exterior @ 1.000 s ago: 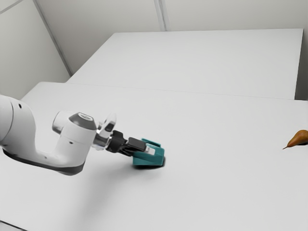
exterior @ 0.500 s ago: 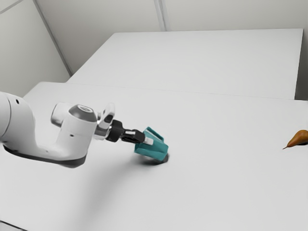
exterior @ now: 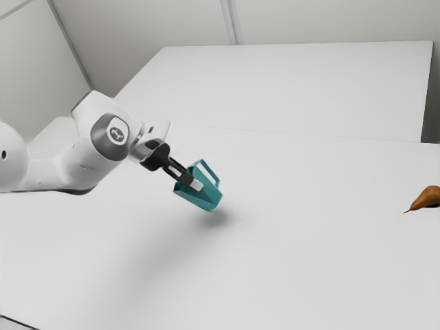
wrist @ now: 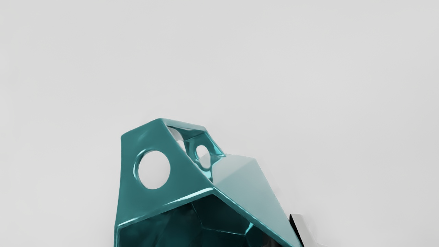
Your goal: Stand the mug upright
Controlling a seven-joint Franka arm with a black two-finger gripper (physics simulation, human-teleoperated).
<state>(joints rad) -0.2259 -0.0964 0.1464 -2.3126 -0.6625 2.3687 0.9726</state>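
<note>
Held above the table in the exterior view, the teal faceted mug (exterior: pixel 201 195) leans over, its mouth toward the hand and its handle on the upper side. My gripper (exterior: pixel 194 183) is shut on the mug's body, and a shadow lies on the table below. In the wrist view the mug (wrist: pixel 253 185) shows its dark inside and a handle with a round hole. A pale fingertip (wrist: pixel 303 230) stands against its outer wall; the other finger is hidden.
A brown pear (exterior: pixel 426 199) lies on the white table (exterior: pixel 309 261) at the exterior view's right edge. Behind it stands a second white surface (exterior: pixel 289 82).
The mug has risen off the table with my gripper and moved a little toward the exterior view's left. It has tilted from lying on its side, and my hand now points more steeply down.
</note>
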